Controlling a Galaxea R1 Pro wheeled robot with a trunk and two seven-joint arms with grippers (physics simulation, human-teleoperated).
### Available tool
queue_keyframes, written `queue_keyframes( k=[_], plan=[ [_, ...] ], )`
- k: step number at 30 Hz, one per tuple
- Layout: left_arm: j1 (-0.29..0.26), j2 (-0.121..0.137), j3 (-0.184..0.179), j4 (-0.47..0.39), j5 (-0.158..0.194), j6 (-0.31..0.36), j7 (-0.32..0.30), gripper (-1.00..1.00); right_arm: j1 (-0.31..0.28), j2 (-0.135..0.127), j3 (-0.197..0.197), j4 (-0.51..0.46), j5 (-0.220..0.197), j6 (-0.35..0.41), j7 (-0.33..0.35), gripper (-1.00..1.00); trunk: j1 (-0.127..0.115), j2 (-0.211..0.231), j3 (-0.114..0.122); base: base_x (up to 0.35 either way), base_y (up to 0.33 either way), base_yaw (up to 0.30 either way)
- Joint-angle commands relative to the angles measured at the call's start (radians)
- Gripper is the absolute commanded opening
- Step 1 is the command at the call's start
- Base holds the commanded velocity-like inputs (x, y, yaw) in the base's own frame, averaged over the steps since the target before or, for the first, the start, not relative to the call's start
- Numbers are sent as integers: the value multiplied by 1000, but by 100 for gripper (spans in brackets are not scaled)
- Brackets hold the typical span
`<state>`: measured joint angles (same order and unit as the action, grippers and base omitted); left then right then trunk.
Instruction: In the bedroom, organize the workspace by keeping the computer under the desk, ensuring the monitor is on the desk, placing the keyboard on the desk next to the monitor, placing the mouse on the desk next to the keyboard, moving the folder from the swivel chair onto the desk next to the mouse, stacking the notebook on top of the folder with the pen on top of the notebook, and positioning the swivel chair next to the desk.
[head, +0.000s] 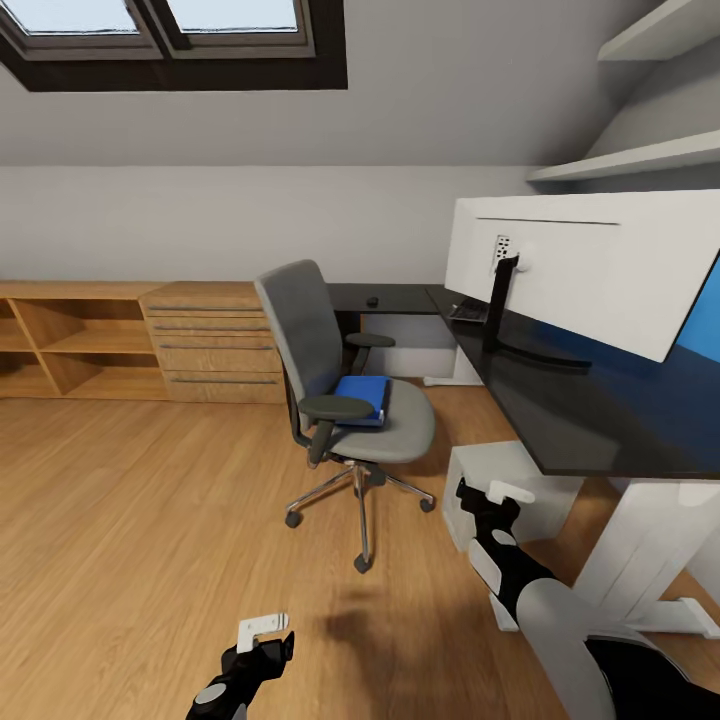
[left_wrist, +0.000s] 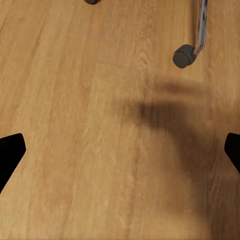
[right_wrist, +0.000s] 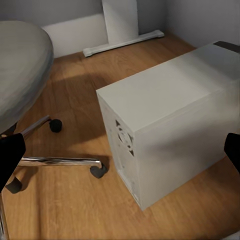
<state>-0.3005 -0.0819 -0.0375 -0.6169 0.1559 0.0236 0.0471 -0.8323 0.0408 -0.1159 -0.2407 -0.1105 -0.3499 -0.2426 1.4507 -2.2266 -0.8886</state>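
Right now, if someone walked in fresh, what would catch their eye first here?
Probably the grey chair standing out on the wooden floor, with the bright blue folder lying on its seat. Next, the very wide monitor on the black desk at the right, its white back facing the camera. Under the desk stands the pale computer, close to the chair's castors.

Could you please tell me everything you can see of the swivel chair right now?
The swivel chair stands upright on the wooden floor, apart from the black desk. It has grey upholstery, a tall back, black armrests and a shiny metal five-star base with dark castors. A blue folder lies flat on its seat. Neither pincer touches it.
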Motion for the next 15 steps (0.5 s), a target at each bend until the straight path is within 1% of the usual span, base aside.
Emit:
queue_keyframes(
  k=[1,6,8,13,15],
  plan=[
    [0,1,-4,-1,10,2,5,100,-1,0,-2,0,-9,-6,3,100,0,0,-1,0,2,0],
    [0,1,-4,-1,10,2,5,100,-1,-3,-2,-5,-10,-6,8,100,0,0,-1,0,1,0],
    [0,1,-4,-1,10,2,5,100,-1,-3,-2,-6,-10,-6,22,100,0,0,-1,0,0,0],
    [0,1,-5,-1,10,2,5,100,-1,-4,-5,-7,-11,-4,80,100,0,0,-1,0,0,0],
    [0,1,-5,-1,10,2,5,100,-1,-10,-13,-8,-12,-2,107,100,0,0,-1,0,0,0]
  ],
)
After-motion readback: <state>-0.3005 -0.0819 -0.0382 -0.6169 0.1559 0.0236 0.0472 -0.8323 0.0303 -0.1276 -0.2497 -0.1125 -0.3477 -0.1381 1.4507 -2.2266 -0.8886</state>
